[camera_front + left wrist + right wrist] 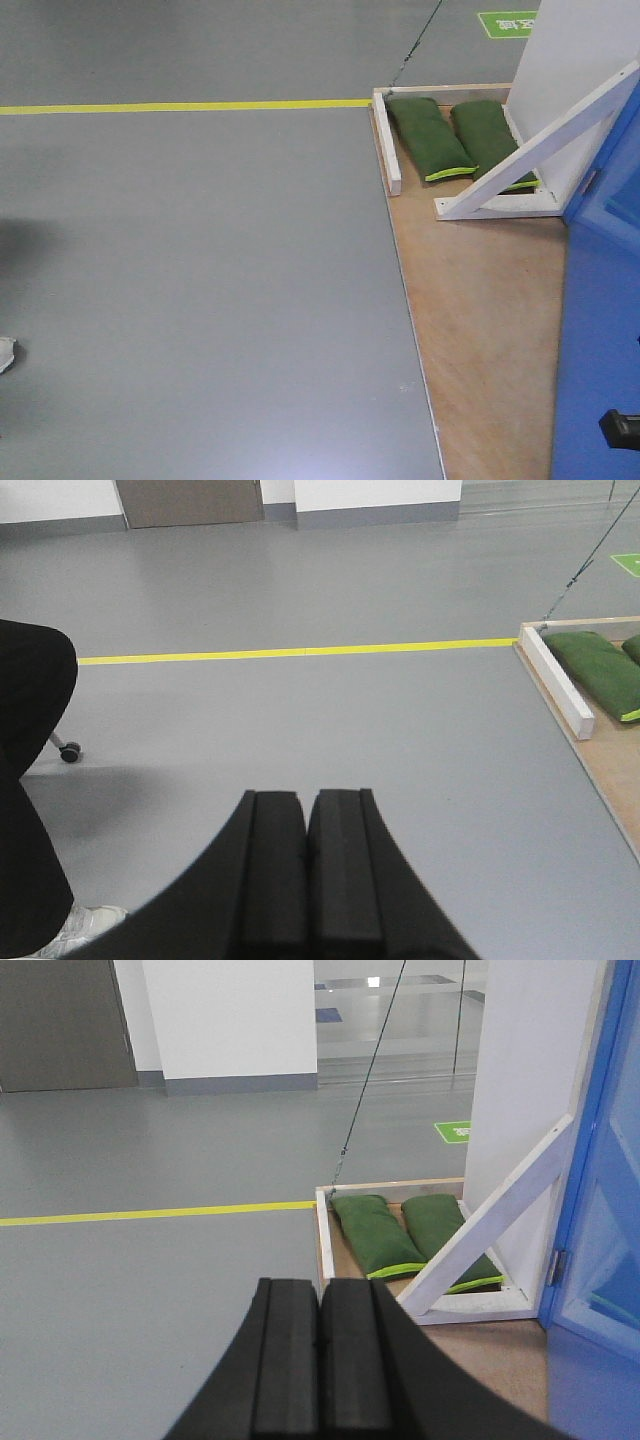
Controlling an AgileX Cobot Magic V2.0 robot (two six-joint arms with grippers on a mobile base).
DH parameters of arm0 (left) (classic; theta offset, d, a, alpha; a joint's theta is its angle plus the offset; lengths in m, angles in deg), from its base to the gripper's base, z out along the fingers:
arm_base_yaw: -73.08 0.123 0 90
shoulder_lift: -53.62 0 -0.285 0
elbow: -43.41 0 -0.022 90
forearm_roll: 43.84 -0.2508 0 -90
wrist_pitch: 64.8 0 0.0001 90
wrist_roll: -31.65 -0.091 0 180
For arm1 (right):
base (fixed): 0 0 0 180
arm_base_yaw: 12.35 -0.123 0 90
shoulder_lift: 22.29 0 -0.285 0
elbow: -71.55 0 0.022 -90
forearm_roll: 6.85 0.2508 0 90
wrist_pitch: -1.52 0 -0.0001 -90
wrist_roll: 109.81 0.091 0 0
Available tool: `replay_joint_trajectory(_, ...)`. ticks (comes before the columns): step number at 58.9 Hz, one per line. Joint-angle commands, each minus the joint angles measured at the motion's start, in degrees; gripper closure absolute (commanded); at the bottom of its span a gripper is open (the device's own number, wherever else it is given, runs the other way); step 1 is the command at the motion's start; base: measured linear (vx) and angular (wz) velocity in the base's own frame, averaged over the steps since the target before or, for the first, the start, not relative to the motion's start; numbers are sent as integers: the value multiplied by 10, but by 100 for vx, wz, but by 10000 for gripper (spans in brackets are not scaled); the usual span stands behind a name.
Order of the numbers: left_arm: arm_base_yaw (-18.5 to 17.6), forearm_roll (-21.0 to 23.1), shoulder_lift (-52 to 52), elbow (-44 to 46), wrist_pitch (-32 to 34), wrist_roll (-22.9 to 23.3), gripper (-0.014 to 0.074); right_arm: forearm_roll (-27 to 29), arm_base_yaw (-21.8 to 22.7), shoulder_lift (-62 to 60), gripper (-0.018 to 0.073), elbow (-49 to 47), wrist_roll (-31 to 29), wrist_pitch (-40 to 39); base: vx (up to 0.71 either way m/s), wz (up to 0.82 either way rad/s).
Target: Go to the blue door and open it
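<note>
Both grippers have their black pads pressed together with nothing between them. Your left gripper [307,865] faces open grey floor, and your right gripper [320,1360] faces the door rig. The blue door [612,1190] stands upright along the far right edge of the right wrist view. It is ahead of that gripper, off to its right and well apart from it. Its long axis runs vertically, and a metal hinge [556,1265] shows on its near-side frame. The left wrist view does not show the door at all, so the right arm is clearly the nearer one.

A black lever handle shows at the lower right of the front view, so you will likely need to turn the base rightward and close in before reaching. Between you and the door is the plywood base [490,300], with a slanted white brace [540,140] and two green sandbags [430,135] at its far end. I would steer clear of that brace.

A yellow floor line [180,105] runs across the floor to the corner of the base. The only writing is on a green floor marker [508,22], and its white characters are too blurred to read. No brand names show anywhere
</note>
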Motion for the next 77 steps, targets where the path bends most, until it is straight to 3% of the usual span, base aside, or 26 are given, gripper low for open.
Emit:
replay_joint_trajectory(1,0,0,9,-2,45,2,526,-1,0,-12,557,11,-2,-47,3,-2)
replay_joint_trajectory(19,0,0,8,-2,45,2,526,-1,0,-4,557,-12,-2,-46,1,0)
replay_joint_trajectory(39,0,0,8,-2,45,2,526,-3,2,202,557,-239,-2,-49,0,0)
replay_joint_trajectory(50,0,0,8,-2,45,2,526,-1,10,281,557,-312,-2,-57,0,0)
replay_joint_trajectory(58,0,0,8,-2,45,2,526,22,72,307,557,-345,-2,-56,0,0)
replay_joint_trajectory(77,0,0,8,-2,45,2,526,251,250,332,557,-461,-2,-58,0,0)
